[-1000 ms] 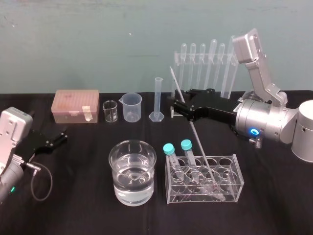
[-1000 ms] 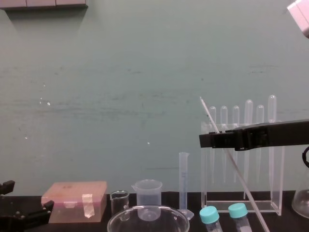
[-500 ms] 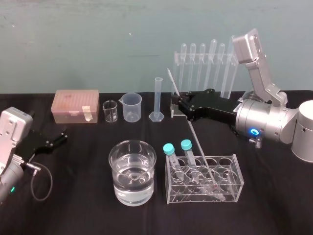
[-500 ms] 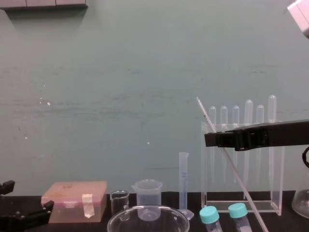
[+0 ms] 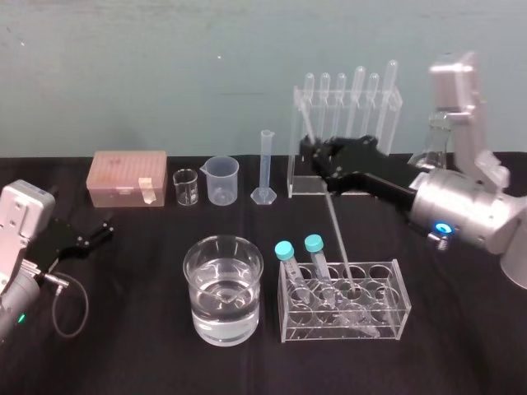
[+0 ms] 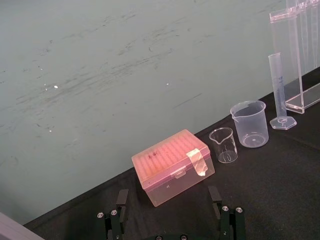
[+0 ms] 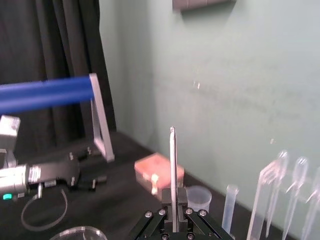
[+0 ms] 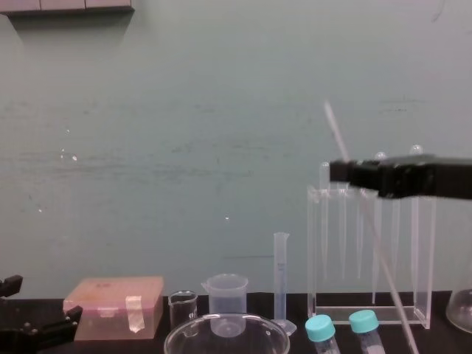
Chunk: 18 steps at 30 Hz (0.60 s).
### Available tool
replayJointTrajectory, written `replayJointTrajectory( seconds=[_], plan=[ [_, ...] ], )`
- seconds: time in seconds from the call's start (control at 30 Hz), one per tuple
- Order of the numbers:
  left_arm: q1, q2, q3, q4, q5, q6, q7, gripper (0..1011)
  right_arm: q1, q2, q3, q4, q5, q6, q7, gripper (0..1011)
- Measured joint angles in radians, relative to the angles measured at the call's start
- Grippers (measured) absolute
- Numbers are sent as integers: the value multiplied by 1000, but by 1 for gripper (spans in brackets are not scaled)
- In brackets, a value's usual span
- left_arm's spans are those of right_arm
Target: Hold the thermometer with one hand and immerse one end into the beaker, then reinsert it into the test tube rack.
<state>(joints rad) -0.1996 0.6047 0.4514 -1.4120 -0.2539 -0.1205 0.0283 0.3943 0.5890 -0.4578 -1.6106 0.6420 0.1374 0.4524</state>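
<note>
Right gripper [image 5: 317, 154]: jaws pinching long thin clear glass thermometer [image 5: 336, 232].
Tip: inside low clear test tube rack [image 5: 402, 290], near right.
Lift: along its tilt, then left to wide glass beaker [image 5: 191, 263].
Left gripper [image 5: 104, 229]: parked left, jaws spread.

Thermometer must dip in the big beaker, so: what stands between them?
Head view: two capped tubes in the low rack, between the thermometer and the beaker.

My right end effector [image 5: 314, 152] is matte black and angular, mounted on a silver cylindrical wrist [image 5: 465, 216] with a glowing blue ring [image 5: 443, 228]. My left end effector [image 5: 105, 229] is black too, behind it a silver-grey housing [image 5: 20, 214], a small green light [image 5: 20, 318] and a looping grey cable [image 5: 71, 303]. Silver screws [image 6: 111, 213] stud its finger bases.
</note>
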Motion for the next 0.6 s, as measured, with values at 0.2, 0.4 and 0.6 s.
replayJointTrajectory(
  seconds=[0.2,0.4,0.6],
  plan=[
    [0,0,0,0,0,0,0,1008,-87,5,78,-46,41,-104,12,57],
    [0,0,0,0,0,0,0,1008,-153,7,159,-91,125,-152,39,57],
    [0,0,0,0,0,0,0,1008,-103,26,200,-125,183,-146,85,57]
  ],
)
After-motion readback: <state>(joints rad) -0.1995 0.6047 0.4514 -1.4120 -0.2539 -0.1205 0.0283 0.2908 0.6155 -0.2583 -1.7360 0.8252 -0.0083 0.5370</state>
